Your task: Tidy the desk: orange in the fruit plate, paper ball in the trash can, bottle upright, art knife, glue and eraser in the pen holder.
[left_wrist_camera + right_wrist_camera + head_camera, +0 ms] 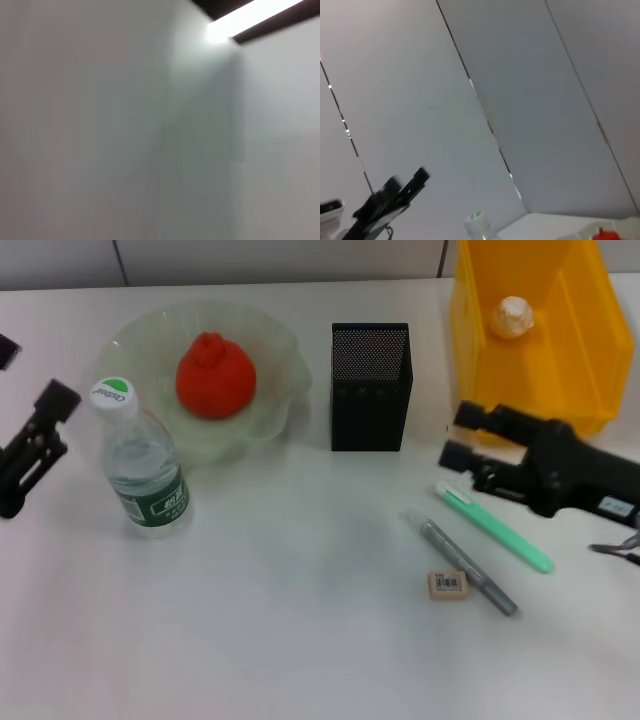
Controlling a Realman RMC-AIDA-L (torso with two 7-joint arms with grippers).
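The orange (215,375) lies in the pale green fruit plate (275,345). The bottle (145,465) stands upright in front of the plate. The paper ball (512,317) lies inside the yellow trash can (575,340). The black mesh pen holder (370,385) stands mid-table. The green art knife (495,527), the grey glue stick (467,566) and the eraser (447,584) lie on the table in front of it to the right. My right gripper (462,435) is open and empty, just above the knife's far end. My left gripper (40,430) is at the left edge, beside the bottle.
The white table (300,640) ends at a wall behind the plate and bin. The right wrist view shows the wall, the left gripper (395,195) far off, the bottle cap (477,219) and the orange's top (605,234). The left wrist view shows a wall and a bright light strip.
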